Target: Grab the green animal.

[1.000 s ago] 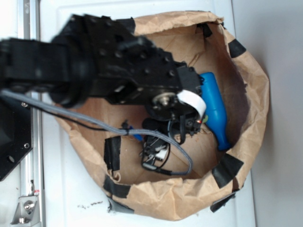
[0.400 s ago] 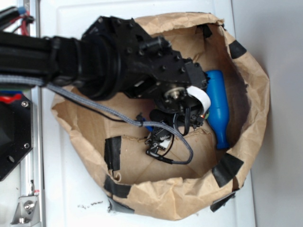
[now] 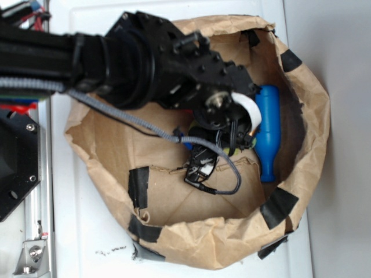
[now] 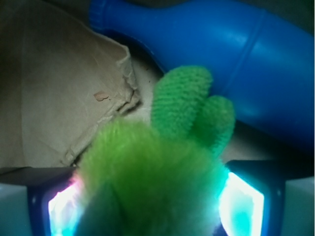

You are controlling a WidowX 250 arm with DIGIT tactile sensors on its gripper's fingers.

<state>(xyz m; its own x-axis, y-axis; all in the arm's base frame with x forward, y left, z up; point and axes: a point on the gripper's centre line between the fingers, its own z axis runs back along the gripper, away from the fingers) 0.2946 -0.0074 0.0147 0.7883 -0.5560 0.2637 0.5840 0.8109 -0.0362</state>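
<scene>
Lime-green plush animal (image 4: pixel 162 167), fuzzy and blurred close to the wrist camera, with two knitted-looking rounded limbs or ears (image 4: pixel 189 105) poking up toward the blue bottle (image 4: pixel 231 54). Face not visible from here. Sits between the two fingers (image 4: pixel 243 196) of the tool (image 4: pixel 147 201), fur filling the gap and pressing against both lit pads: tool pinching the toy. In the exterior view, only a sliver of green (image 3: pixel 199 124) under the black arm (image 3: pixel 145 63), inside the bag.

Brown paper bag (image 3: pixel 191 243), rolled down into a wide open bowl, patched with black tape (image 3: pixel 137 186) along the rim and inner wall, resting on a white surface (image 3: pixel 87 231). Inside it: the blue plastic bottle (image 3: pixel 268 130) lying on its side along the right wall, neck pointing toward the bottom of the exterior picture; the green toy just beside the bottle, close to touching it; the tool (image 3: pixel 200 168) and a grey cable (image 3: pixel 226 168) looped over the bag floor. Creased flap of brown paper (image 4: pixel 64 93) left of the toy in the wrist view.
</scene>
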